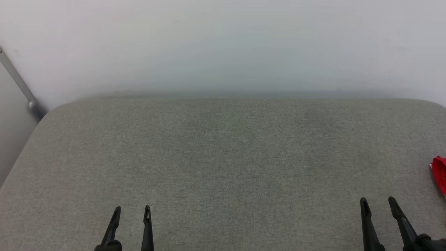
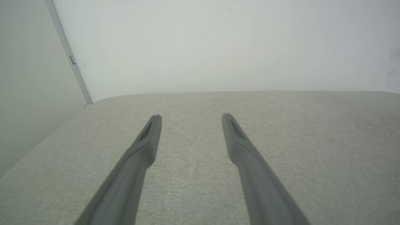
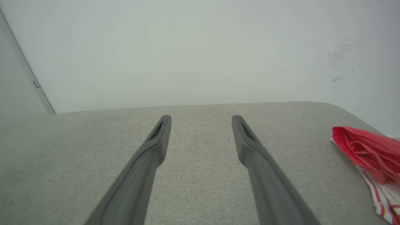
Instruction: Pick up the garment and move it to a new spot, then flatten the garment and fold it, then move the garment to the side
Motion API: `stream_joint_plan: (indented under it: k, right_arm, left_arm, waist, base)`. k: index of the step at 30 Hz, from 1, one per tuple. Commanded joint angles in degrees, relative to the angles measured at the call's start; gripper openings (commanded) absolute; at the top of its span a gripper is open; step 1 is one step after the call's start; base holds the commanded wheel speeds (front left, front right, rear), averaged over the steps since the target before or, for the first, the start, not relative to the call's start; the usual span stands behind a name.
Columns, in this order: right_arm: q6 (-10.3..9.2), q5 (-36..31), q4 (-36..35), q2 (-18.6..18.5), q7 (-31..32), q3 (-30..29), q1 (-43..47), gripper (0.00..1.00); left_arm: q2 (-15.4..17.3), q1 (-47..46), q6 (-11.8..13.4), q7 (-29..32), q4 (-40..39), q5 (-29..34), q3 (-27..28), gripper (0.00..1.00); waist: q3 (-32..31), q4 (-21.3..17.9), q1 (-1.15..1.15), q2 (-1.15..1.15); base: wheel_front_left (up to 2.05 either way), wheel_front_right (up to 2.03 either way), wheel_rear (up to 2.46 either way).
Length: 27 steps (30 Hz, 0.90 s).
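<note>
The garment (image 1: 440,172) is a bunched red cloth at the far right edge of the grey padded surface (image 1: 223,153). In the right wrist view the garment (image 3: 368,153) lies crumpled at the right, with white cloth and red-and-white striped trim under it. My left gripper (image 1: 132,210) stands open at the lower left, nothing between its fingers. My right gripper (image 1: 378,201) stands open at the lower right, a short way left of and nearer than the garment, apart from it. Both wrist views show empty open grippers (image 2: 191,117) (image 3: 201,118) over bare fabric.
A pale wall (image 1: 223,45) rises behind the padded surface's far edge. A grey metal strip (image 1: 19,85) runs down the wall at the far left corner. The surface has rounded far corners and meets a pale upright panel at the left.
</note>
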Motion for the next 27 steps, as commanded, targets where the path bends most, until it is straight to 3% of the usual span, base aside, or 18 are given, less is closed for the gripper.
stream_joint_plan:
  k: [1, 8, 9, 12, 27]
  right_arm:
    - [-0.05, 0.50, -0.47, 0.30, -0.09, -0.02, 0.92, 1.00]
    - [-0.05, 1.50, -1.05, 0.30, -0.09, 0.08, 0.94, 1.00]
    - [0.01, 0.98, -0.51, 0.01, -0.01, 0.11, 0.76, 0.00]
    - [0.01, 1.08, 1.00, 0.02, 0.08, 0.23, 1.04, 0.00]
    - [0.00, 17.61, 3.54, -0.83, 3.17, 0.71, -2.81, 0.00]
  left_arm:
    - [-0.10, 0.60, -0.28, -0.11, 0.09, -0.18, 0.04, 1.00]
    - [-0.12, 0.69, -0.66, -0.12, 0.12, -0.89, 0.32, 1.00]
    - [-0.01, 0.16, -0.69, 0.00, 0.36, -0.85, 0.06, 0.00]
    - [-0.03, 0.25, -0.72, 0.11, 1.96, -1.10, -0.15, 0.00]
    - [0.86, -3.23, -2.44, 3.16, 3.96, -18.66, 0.53, 0.00]
  waist:
    - [-0.07, 0.05, 0.01, 0.00]
    - [-0.18, 0.03, 0.01, 0.00]
    - [-0.19, 0.04, 0.01, 0.00]
    - [-0.19, 0.05, 0.01, 0.00]
    - [0.20, -0.19, 0.01, 0.00]
  base:
    - [0.00, 0.00, 0.00]
    - [0.00, 0.00, 0.00]
    - [0.00, 0.00, 0.00]
    - [0.00, 0.00, 0.00]
    - [0.00, 0.00, 0.00]
